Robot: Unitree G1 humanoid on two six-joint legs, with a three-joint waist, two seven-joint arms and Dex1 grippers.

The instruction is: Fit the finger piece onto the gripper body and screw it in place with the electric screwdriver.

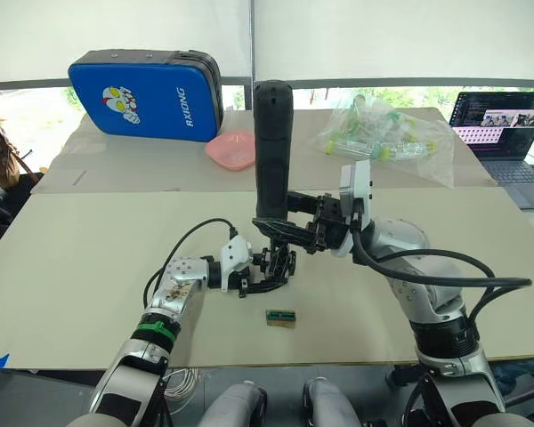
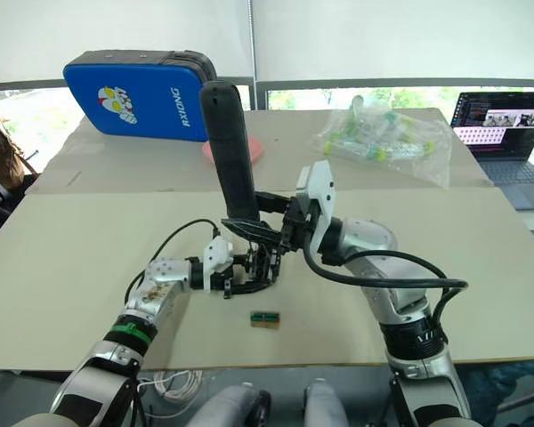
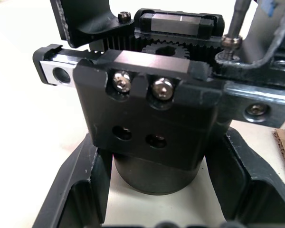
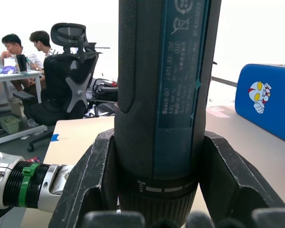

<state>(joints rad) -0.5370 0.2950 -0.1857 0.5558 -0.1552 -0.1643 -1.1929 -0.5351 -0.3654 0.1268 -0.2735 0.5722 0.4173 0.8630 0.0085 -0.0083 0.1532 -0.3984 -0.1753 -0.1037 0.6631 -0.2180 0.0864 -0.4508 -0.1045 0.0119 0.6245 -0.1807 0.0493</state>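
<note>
Where people sit: office (beige table [image 1: 89, 267]).

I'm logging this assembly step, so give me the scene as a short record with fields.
left end effector: shut on the gripper body, steadying it on the table
right end effector: shut on the electric screwdriver, held upright
bit: on a screw at the gripper body's top
nearby: small green-topped block on the table
behind: blue case, pink dish, plastic bag, laptop

Blue case [image 1: 145, 94]: white lettering "RXIONG" on its face. Electric screwdriver [image 4: 164, 90]: teal label reading "Bosch GO"; the smaller print is illegible.
</note>
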